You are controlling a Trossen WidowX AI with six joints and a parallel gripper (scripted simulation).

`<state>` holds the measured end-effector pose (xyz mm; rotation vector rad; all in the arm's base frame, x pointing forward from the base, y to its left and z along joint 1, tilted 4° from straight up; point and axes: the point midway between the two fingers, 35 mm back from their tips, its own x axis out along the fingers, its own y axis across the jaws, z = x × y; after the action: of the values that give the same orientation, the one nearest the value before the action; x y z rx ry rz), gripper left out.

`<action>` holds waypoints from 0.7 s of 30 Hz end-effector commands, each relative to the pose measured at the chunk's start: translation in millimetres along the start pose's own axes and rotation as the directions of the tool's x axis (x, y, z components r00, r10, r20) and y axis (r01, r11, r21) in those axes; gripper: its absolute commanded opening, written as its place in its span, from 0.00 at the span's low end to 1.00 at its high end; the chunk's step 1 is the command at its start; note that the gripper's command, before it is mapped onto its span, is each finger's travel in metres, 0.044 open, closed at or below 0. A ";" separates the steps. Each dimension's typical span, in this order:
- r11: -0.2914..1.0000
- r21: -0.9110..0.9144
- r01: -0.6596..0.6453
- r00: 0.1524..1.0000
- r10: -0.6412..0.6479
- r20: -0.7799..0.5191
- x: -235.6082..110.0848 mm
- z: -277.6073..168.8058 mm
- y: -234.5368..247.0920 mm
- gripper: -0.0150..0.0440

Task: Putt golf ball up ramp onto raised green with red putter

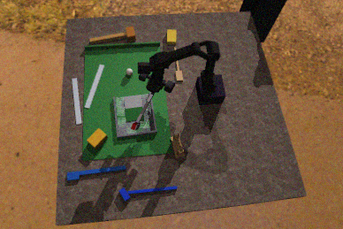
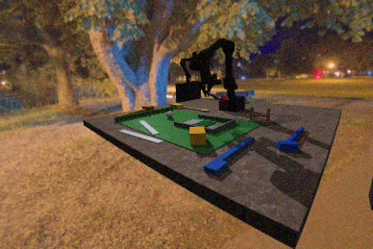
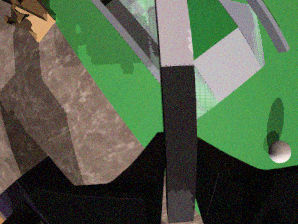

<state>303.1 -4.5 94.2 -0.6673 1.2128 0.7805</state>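
Note:
My gripper is shut on the red putter. I hold it by the dark grip end, and its grey shaft hangs down with the red head over the raised green, a grey-walled platform with a ramp on the green mat. The white golf ball lies on the mat beyond the platform, apart from the putter.
Two white bars and a yellow block lie at the mat's left. Two blue putters lie in front. A brown putter and another yellow block lie behind, and a tan putter lies right of the mat. A wooden stand stands by the mat's corner.

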 end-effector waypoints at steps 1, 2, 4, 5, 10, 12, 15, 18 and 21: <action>0.995 0.096 0.017 1.000 -0.015 -0.017 -5.0 -19.0 -17.1 0.25; 0.993 0.116 0.020 1.000 -0.018 -0.022 -6.0 -23.5 -20.5 0.25; 0.987 0.157 0.027 0.999 -0.023 -0.030 -8.0 -32.9 -27.0 0.25; 0.984 0.178 0.031 0.999 -0.025 -0.035 -9.1 -37.7 -30.2 0.25; 0.959 0.278 0.048 0.998 -0.034 -0.057 -14.6 -62.7 -44.6 0.25; 0.947 0.318 0.055 0.997 -0.036 -0.066 -16.9 -73.1 -49.7 0.25; 0.924 0.377 0.066 0.996 -0.039 -0.078 -20.4 -89.1 -56.5 0.25; 0.897 0.436 0.077 0.995 -0.041 -0.091 -24.0 -105.6 -62.4 0.25; 0.866 0.492 0.087 0.994 -0.042 -0.103 -27.7 -122.4 -67.3 0.25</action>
<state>291.7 -125.6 95.2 -0.3682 1.3754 0.4196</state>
